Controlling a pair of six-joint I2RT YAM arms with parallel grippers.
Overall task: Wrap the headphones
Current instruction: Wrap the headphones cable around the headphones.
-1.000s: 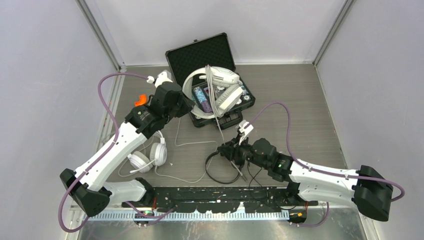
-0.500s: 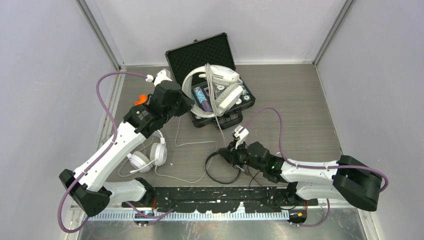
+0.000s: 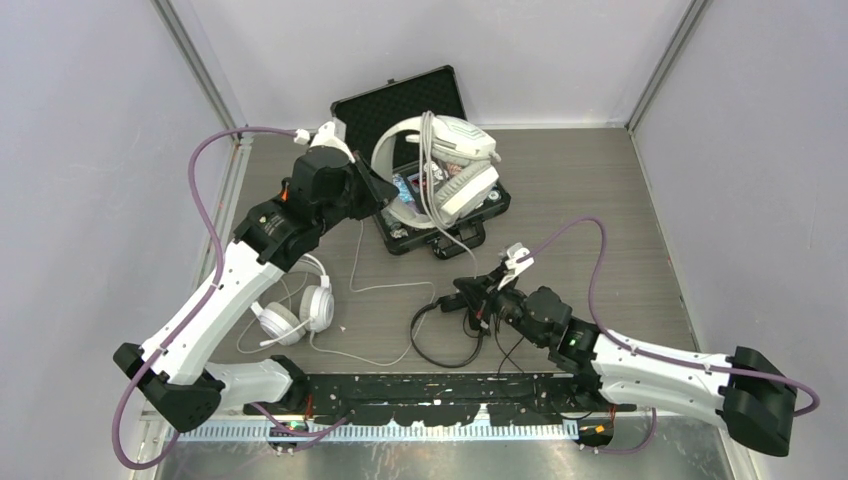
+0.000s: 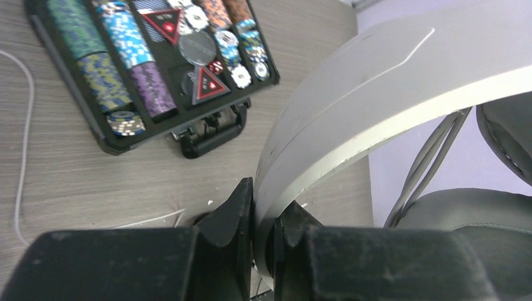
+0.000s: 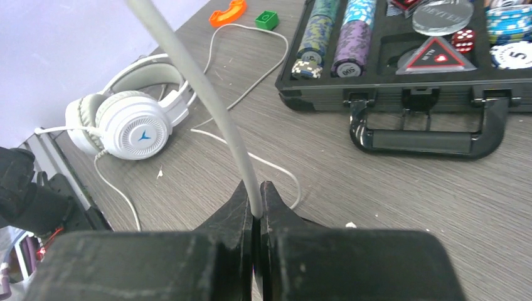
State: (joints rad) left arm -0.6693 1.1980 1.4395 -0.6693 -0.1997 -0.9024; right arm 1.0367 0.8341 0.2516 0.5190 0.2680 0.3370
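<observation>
My left gripper (image 3: 374, 193) is shut on the headband (image 4: 351, 94) of the bulky white-grey headphones (image 3: 445, 165) and holds them in the air above the open case. Their grey cord (image 3: 445, 238) hangs down to my right gripper (image 3: 460, 298), which is shut on it (image 5: 207, 106) well above the table. The slim black headphones (image 3: 445, 340) lie on the table under the right gripper. On the left of the table lies the white round-cup pair (image 3: 295, 315), its thin white cord loose around it.
A black case (image 3: 400, 105) with poker chips (image 4: 144, 63) stands open at the back centre, its handle (image 5: 426, 141) toward me. An orange piece (image 5: 228, 12) and a green block (image 5: 266, 20) lie at the far left. Grey walls close three sides.
My right gripper has shut on the grey cord and shifted slightly right. The left gripper has lifted the bulky headphones higher and farther back over the case.
</observation>
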